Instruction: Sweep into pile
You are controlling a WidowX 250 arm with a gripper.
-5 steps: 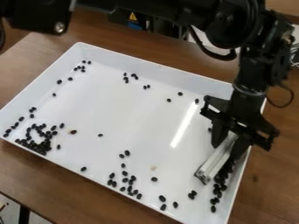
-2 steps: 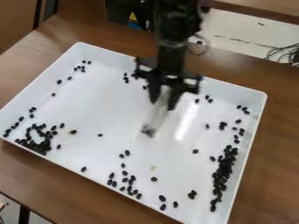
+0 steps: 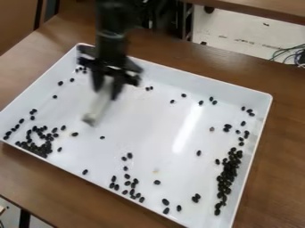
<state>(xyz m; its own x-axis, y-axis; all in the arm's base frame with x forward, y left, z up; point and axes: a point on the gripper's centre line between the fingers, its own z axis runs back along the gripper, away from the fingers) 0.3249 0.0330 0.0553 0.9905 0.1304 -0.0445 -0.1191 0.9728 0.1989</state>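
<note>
Pincer (image 3: 105,90): over the upper left part of the tray, its fingers closed around the sweeper; blurred, but we read it as a clamped hold.
Sweeper (image 3: 98,107): a pale bar slanting down out of the grip, its darker end lowest. We cannot tell whether that end touches the tray floor.
Tray (image 3: 149,138): white, shallow, raised walls, set on the wooden tabletop (image 3: 271,164).
Right-hand heap (image 3: 227,176): dark beans packed in a long band beside the right wall, the densest group we see.
Left-hand heap (image 3: 39,145): a rounder clump near the lower left wall, with loose beans around it.
Near scatter (image 3: 128,183): an open group toward the lower wall, not gathered.
Strays: singles and small groups along the far wall, such as the far-side beans (image 3: 211,99), plus a lone bean (image 3: 102,137) out on the open floor.
Step in hand: we judge it to be placing the sweeper between strokes, the sweep partly done, since the beans lie in several groups.
Next move: probably lower the sweeper's end flat behind some strays, then draw them steadily toward a heap. We cannot tell which heap is the target.
Risk: too high a pass skips beans; too quick a stroke rolls them apart.
</note>
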